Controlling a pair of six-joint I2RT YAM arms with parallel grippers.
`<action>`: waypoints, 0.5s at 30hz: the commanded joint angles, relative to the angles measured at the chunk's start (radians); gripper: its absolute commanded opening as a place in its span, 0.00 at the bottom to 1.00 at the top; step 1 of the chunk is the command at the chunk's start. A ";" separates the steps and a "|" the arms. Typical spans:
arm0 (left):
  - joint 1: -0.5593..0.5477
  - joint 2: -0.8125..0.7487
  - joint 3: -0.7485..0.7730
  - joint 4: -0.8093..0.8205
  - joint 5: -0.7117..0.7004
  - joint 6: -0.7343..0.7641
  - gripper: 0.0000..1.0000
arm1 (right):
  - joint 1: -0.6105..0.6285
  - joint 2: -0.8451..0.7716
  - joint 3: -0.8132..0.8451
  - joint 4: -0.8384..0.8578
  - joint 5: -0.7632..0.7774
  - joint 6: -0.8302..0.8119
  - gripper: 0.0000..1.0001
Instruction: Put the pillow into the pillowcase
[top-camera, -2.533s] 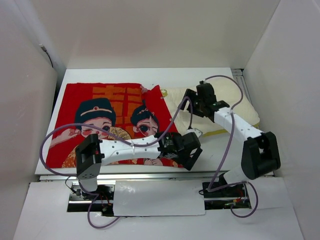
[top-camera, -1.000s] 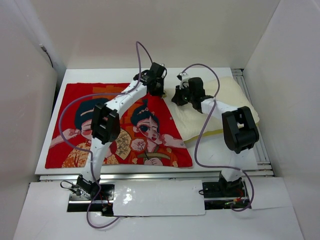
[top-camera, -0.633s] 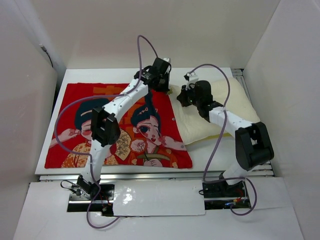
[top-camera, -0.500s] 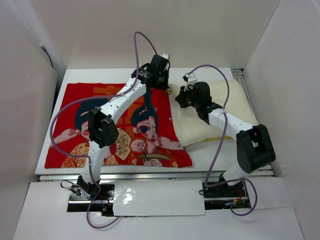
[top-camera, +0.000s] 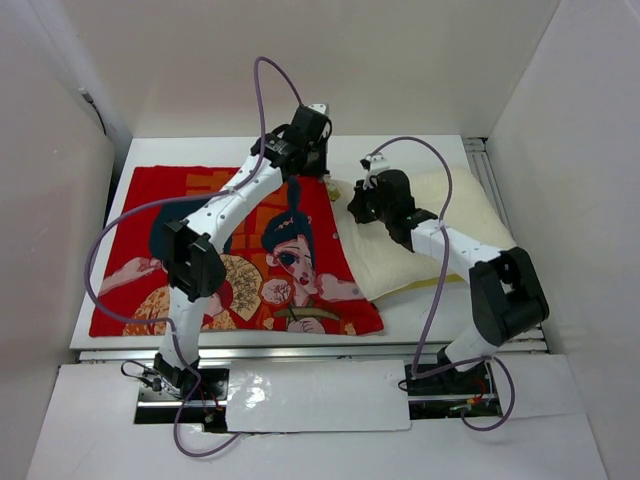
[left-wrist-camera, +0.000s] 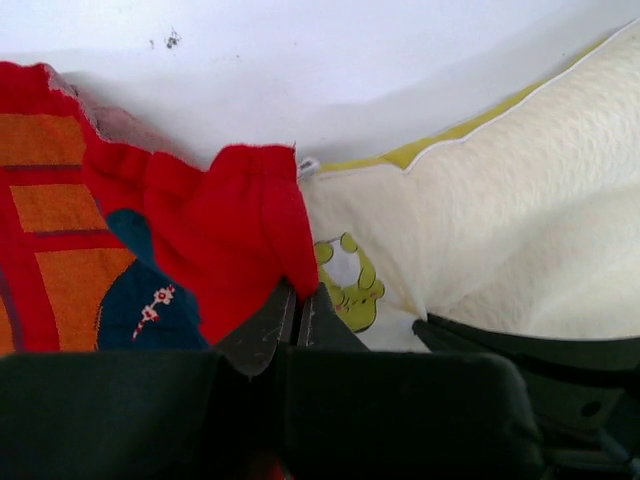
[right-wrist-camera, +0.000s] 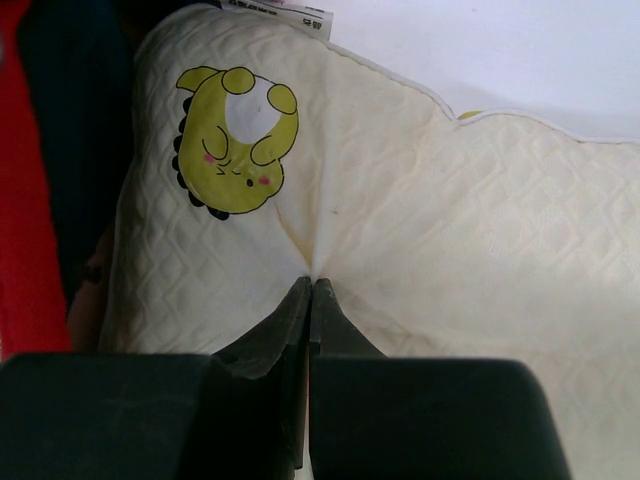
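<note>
The pillow (top-camera: 475, 205), cream w/ yellow piping, lies on the right half of the table (top-camera: 180, 152), its left part lifted by the right gripper, wholly outside the pillowcase (top-camera: 330, 300). Its far-left corner carries a yellow-green cartoon dinosaur logo (right-wrist-camera: 235, 140). That corner sits just beside the case's far-right corner. In the left wrist view the two fabrics touch or nearly touch there.

The pillowcase is red, printed w/ two cartoon figures, and spread flat on the left half of the table. Only its far-right corner is lifted, into a small bunched fold.

The left gripper (left-wrist-camera: 297, 297) reaches across the case to that corner, jaws pinched together on the raised red fabric. Can't tell whether it holds one layer or both, so can't tell if the mouth is being opened.

The right gripper (right-wrist-camera: 310, 290) is on the pillow near the logo corner. Its jaws are closed, w/ a pucker of cream fabric nipped btwn the tips.

Progress, as a judgement: early. Both grasps look in place, but no part of the pillow is inside the case. Left to do:
- Open the mouth of the case.
- Feed the pillow's corner in.
- Work the rest of the pillow in & draw the case over it.

Main risk: the mouth won't open if both layers are pinched.
</note>
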 joint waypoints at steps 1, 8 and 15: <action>-0.015 0.031 0.102 0.030 -0.051 0.032 0.00 | 0.036 -0.097 -0.006 0.059 -0.044 0.009 0.00; -0.035 0.096 0.232 0.039 -0.019 0.042 0.00 | 0.097 -0.270 -0.050 0.025 -0.026 -0.017 0.00; -0.133 0.083 0.237 0.106 0.035 0.066 0.00 | 0.184 -0.167 -0.083 0.247 -0.028 0.055 0.00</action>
